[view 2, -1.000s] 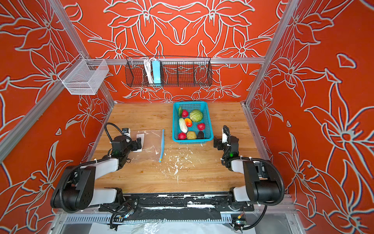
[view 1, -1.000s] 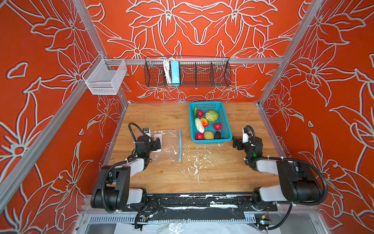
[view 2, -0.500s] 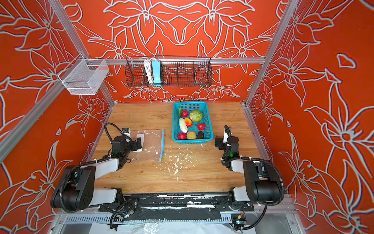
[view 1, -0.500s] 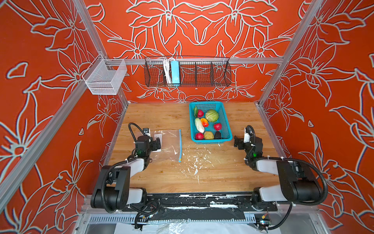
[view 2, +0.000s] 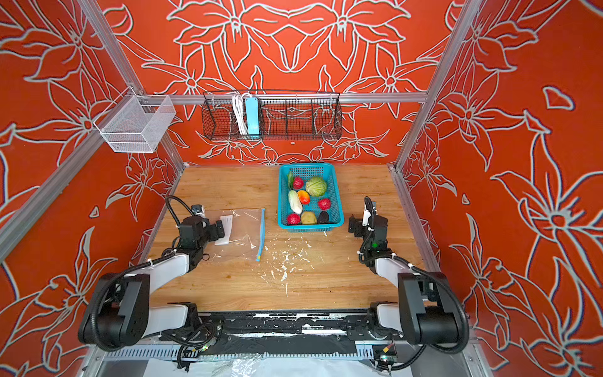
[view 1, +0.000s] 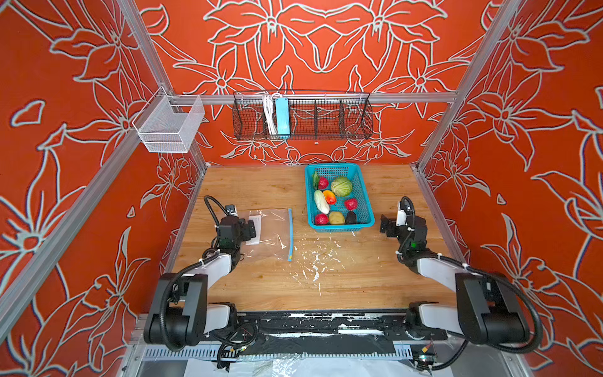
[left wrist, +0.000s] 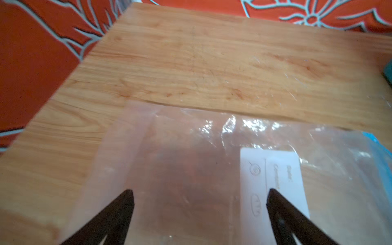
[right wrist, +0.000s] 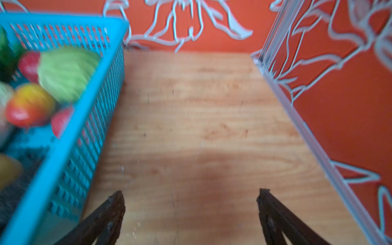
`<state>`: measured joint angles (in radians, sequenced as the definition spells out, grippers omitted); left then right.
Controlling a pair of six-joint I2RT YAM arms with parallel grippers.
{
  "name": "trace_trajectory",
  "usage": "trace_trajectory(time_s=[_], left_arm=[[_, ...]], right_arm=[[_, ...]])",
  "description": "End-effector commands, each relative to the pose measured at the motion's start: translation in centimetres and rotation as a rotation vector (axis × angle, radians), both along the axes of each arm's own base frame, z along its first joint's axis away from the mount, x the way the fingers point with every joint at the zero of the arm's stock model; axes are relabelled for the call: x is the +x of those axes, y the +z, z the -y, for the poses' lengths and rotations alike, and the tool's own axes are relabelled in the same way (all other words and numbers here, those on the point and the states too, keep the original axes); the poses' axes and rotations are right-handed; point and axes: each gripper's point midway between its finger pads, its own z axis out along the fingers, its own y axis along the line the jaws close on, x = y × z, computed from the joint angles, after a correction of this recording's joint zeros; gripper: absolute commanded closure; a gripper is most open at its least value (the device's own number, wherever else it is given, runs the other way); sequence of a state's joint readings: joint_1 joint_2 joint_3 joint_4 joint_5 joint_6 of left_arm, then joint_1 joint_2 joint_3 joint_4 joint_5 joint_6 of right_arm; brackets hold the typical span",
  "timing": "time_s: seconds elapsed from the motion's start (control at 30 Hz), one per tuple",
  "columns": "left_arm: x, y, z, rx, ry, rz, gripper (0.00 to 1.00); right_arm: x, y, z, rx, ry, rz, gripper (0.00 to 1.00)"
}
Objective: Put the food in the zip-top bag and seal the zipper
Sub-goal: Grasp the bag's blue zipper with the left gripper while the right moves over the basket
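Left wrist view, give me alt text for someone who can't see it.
The open left gripper, its two dark fingertips spread wide, points at a clear, crinkly plastic zip-top bag with a white label patch, lying flat on a light wooden table. A light-blue zipper strip edges the bag.

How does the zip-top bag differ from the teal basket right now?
The zip-top bag is clear, flat and empty; the teal basket is perforated, walled and holds all the food. The bag lies beneath the open left gripper; the basket sits beside the open right gripper. Both rest on the wooden table.
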<state>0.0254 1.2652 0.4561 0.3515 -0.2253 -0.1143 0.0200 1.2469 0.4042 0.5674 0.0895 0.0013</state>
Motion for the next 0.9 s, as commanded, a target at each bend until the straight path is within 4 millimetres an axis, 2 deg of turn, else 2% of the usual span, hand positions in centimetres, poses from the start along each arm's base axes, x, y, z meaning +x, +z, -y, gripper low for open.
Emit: trace_trajectory(time_s=[0.0, 0.07, 0.13, 0.3, 0.5, 0.7, 0.87], left_arm=[[-1.2, 2.3, -2.9, 0.01, 0.203, 0.004, 0.03], [-2.0, 3.2, -4.1, -0.004, 0.307, 0.008, 0.03], [-2.5, 4.2, -4.4, -0.039, 0.35, 0.011, 0.03], [-2.7, 6.5, -2.6, -0.223, 0.338, 0.046, 0.03], [-2.5, 8.0, 1.2, -0.462, 0.231, 0.022, 0.03], [-2.3, 8.7, 5.2, -0.545, 0.125, -0.126, 0.03], [-1.9, 8.9, 9.7, -0.563, 0.021, -0.192, 0.03]], right_arm=[[-0.3, 1.5, 1.2, 0.024, -0.082, -0.012, 0.02], [0.1, 2.8, 0.8, 0.051, -0.071, -0.005, 0.02], [0.5, 3.6, 0.4, 0.097, -0.064, -0.026, 0.02], [1.6, 4.6, -1.6, 0.199, -0.014, -0.116, 0.02], [2.2, 4.8, -4.0, 0.234, 0.033, -0.27, 0.02], [2.3, 5.2, -6.5, 0.215, 0.1, -0.368, 0.02], [2.8, 6.0, -8.1, 0.191, 0.144, -0.405, 0.02]])
